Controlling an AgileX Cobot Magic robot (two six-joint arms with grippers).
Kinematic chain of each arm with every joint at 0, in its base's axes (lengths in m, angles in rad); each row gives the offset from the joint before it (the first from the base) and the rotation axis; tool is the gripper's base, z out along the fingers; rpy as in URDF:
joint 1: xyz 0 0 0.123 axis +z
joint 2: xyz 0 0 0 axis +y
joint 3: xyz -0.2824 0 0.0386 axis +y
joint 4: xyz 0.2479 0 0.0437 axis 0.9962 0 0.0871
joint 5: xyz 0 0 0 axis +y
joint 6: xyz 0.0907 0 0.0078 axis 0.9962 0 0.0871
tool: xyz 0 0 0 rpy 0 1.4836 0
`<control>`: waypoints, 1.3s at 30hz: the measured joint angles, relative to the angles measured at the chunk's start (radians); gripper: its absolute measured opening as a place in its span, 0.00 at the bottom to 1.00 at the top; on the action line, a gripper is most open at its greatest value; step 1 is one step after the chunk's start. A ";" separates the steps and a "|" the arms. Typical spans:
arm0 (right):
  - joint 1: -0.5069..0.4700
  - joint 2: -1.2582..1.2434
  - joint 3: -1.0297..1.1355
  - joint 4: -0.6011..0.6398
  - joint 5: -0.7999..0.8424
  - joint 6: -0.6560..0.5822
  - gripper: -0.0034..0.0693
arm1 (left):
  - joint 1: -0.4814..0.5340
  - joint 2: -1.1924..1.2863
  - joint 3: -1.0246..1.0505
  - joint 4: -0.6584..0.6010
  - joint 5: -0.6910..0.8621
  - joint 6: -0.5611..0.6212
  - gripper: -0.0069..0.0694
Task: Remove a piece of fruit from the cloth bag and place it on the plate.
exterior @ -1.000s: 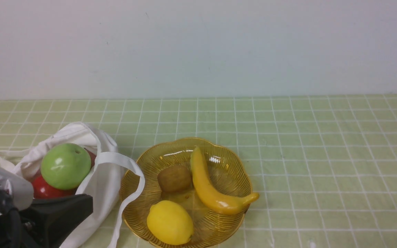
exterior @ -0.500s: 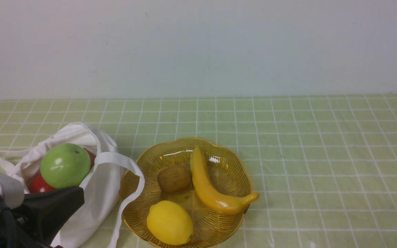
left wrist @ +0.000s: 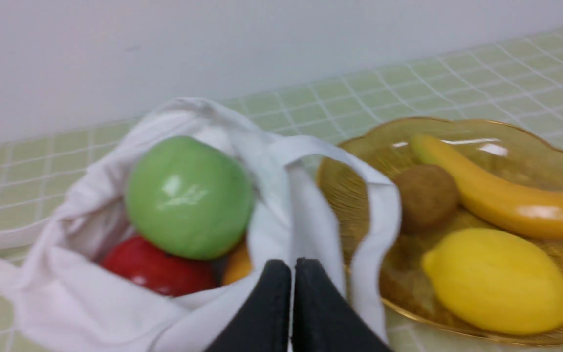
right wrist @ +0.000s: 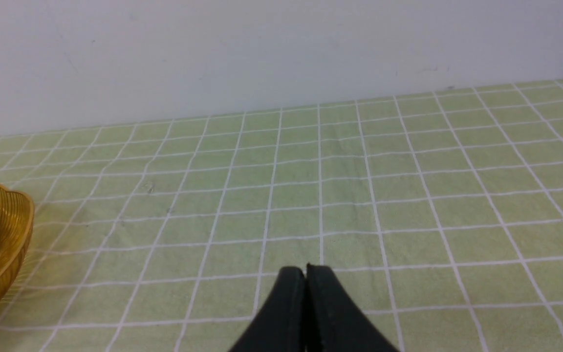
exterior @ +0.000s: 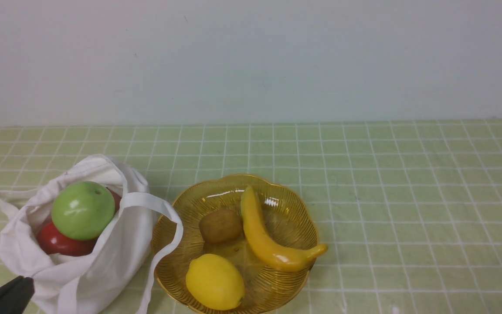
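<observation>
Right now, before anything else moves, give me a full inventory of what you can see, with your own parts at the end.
plate: one, see-through amber, right of the bag
banana: one, yellow, on the plate, one end over the rim
lemon: one, yellow, on the plate
oval fruit: one, brown, on the plate beside the banana
cloth bag: one, white, left of the plate
green fruit: one, green, in the bag's mouth
red fruit: at least one, red, under the green one
orange item: one, orange, in the bag, mostly hidden
tabletop: one, green with white grid
wall: one, pale, behind the table
left gripper: one, black, shut, near the bag
right gripper: one, black, shut
</observation>
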 joint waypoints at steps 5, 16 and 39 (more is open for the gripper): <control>0.000 0.000 0.000 0.000 0.000 0.000 0.03 | 0.033 -0.101 0.097 0.222 0.000 -0.257 0.08; 0.000 0.000 0.000 0.000 0.000 0.000 0.03 | 0.033 -0.142 0.120 0.156 0.103 -0.195 0.08; 0.000 0.000 0.000 0.000 0.000 0.000 0.03 | 0.033 -0.142 0.120 0.134 0.106 -0.146 0.08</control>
